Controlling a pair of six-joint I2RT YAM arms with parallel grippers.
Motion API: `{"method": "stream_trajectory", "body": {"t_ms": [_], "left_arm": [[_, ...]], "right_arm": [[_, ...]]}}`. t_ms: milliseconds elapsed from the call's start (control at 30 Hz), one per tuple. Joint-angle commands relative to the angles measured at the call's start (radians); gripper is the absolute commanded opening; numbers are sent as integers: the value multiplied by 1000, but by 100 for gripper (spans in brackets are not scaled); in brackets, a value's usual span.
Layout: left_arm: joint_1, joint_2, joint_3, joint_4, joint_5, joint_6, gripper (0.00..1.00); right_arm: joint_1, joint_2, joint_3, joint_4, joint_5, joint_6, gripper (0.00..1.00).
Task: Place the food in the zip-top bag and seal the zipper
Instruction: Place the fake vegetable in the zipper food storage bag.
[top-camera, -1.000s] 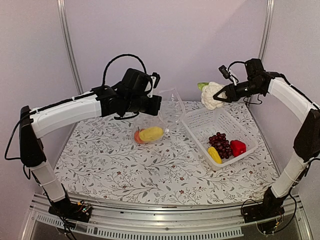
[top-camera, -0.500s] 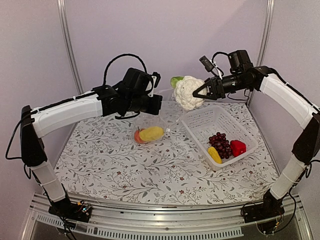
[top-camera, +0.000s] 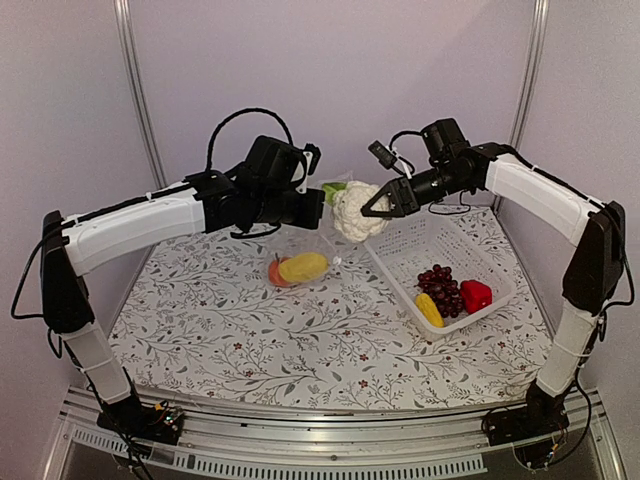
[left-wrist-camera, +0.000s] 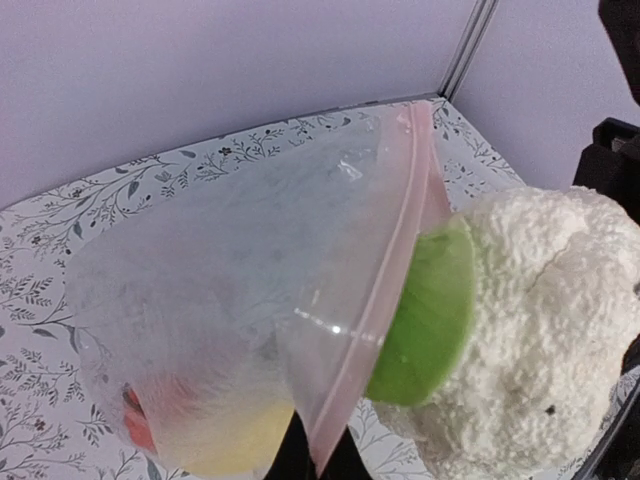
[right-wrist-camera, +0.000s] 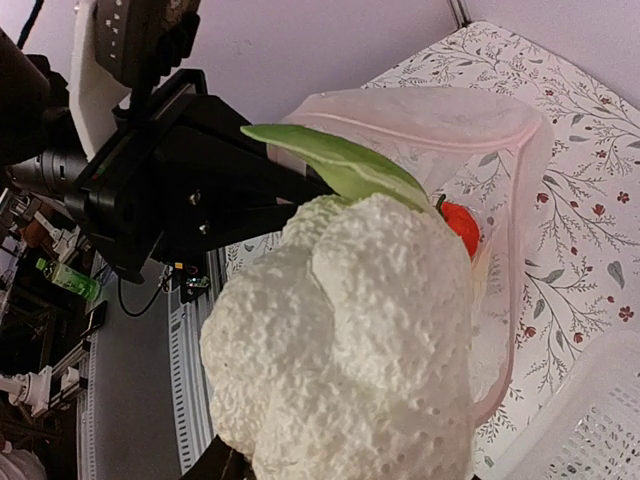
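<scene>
Floral tabletop (top-camera: 230, 330); left pincer (top-camera: 316, 208) pinching zip-top bag (left-wrist-camera: 200, 260) rim, right pincer (top-camera: 372, 205) half-spread, gripping cauliflower (top-camera: 348, 212) at mouth

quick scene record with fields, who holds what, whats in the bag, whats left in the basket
left claw: shut on bag mouth edge, holding it open
right claw: gripping cauliflower, leaf end at the bag mouth
in bag: yellow piece, orange piece
in basket: grapes, pepper, second yellow piece
zipper: unsealed

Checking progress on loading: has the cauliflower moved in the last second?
Yes. The cauliflower moved left, off the white basket's far corner to the bag's mouth, carried by the right tool.
</scene>
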Motion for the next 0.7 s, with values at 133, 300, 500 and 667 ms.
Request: {"method": "stream_trajectory", "body": {"t_ms": [133,300,500,667], "left_arm": [[7,-23,-16,32,25,-14,0],[5,-8,0,33,45,-18,0],[-2,3,10,32,66,-28,0],[-13,10,9,32,79,-28,0]], "right_arm": [[36,60,31,-6,92,57,29],[46,76,47,-10,168,73,30],[46,133,113,-18,233,119,31],[50,156,131,-3,230,174,31]]}}
